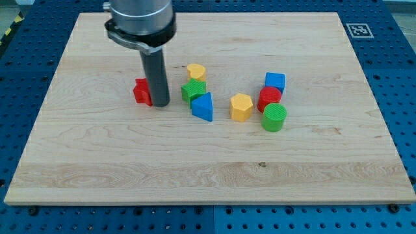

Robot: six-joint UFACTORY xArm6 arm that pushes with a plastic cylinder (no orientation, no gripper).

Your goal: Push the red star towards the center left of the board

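Note:
The red star (140, 91) lies on the wooden board (208, 169), left of the middle, partly hidden by my rod. My tip (160, 104) rests on the board right against the star's right side. To the tip's right sit a green star (193, 90), a yellow block (196, 71) above it and a blue triangular block (203, 107) below it.
Further right lie a yellow hexagonal block (241, 107), a blue cube (275, 82), a red round block (269, 99) and a green cylinder (274, 117), clustered together. A black-and-white marker tag (359, 30) sits at the board's top right corner.

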